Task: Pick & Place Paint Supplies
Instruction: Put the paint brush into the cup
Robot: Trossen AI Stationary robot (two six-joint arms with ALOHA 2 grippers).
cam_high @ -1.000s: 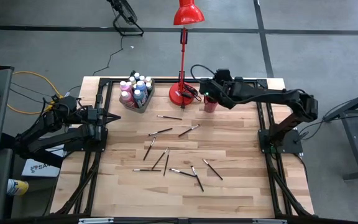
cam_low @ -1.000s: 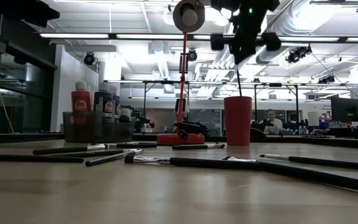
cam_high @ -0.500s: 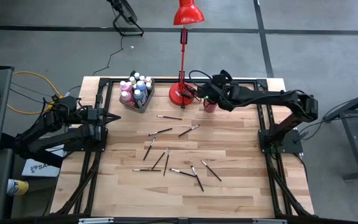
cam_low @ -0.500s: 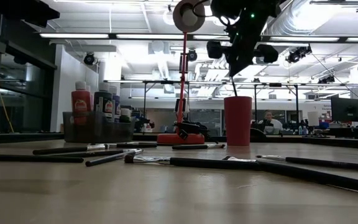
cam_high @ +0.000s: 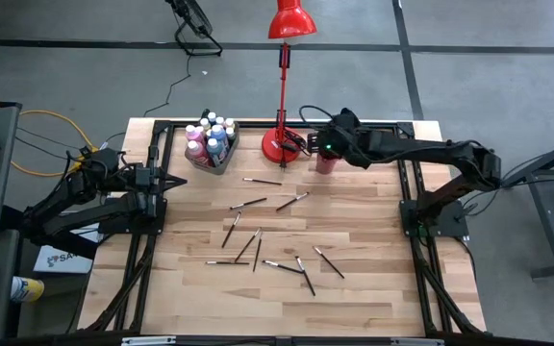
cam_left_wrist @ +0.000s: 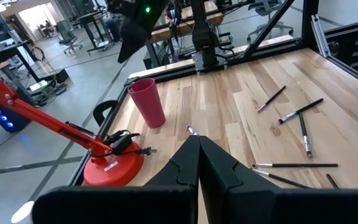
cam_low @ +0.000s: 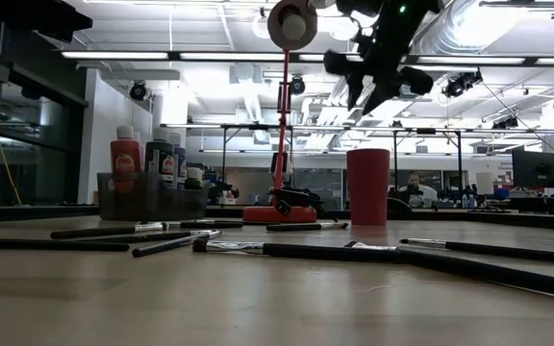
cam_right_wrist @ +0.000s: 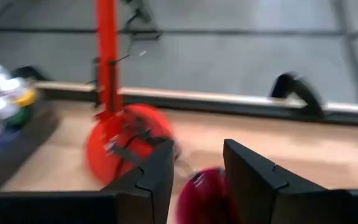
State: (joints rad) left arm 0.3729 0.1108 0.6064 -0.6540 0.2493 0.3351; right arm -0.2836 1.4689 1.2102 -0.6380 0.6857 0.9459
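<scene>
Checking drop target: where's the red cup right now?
In the high view the red cup stands upright near the table's far edge on the right arm's side, just right of the red lamp base, with the right tool open above it.

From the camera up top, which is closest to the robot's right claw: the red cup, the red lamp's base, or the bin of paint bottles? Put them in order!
Measured from the right gripper, in the high view:
1. The red cup, almost right under it, by the table's back edge.
2. The lamp base, a little to the left of the cup.
3. The bin of paint bottles, farthest, at the back-left corner.
</scene>
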